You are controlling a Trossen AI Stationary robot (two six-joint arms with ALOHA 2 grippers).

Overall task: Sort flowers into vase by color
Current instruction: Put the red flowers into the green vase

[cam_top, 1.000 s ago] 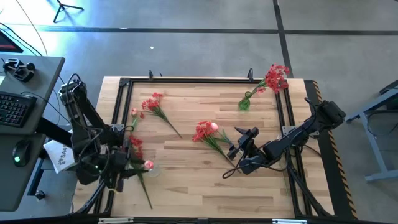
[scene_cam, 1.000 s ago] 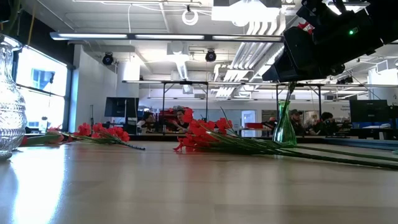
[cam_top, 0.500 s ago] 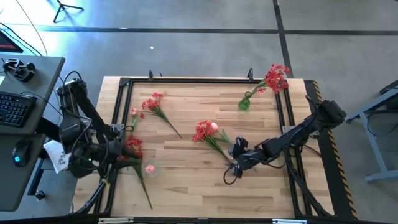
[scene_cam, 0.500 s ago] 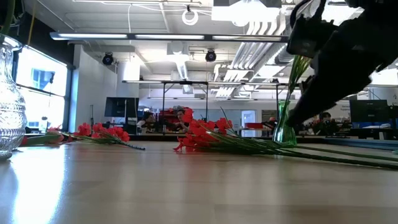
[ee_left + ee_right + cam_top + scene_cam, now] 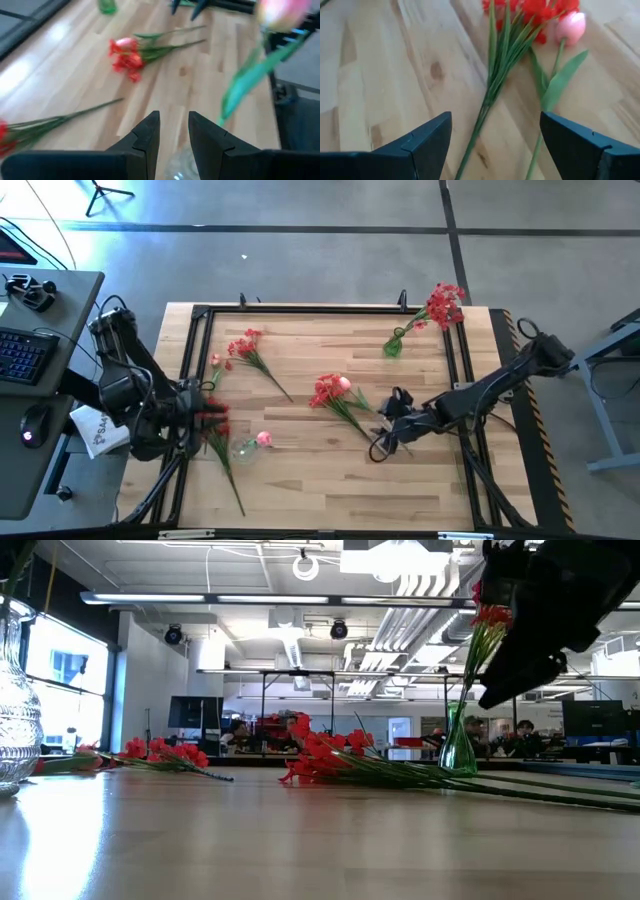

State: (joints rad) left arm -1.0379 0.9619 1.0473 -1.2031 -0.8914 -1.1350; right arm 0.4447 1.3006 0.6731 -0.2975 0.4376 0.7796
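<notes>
While no writing readable, left hand nearly closed, empty; right hand wide open, empty.

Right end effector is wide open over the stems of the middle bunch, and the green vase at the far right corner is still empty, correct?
Not quite. The right end effector is open over the middle bunch, but the green vase already holds red flowers, as the high view shows.
</notes>
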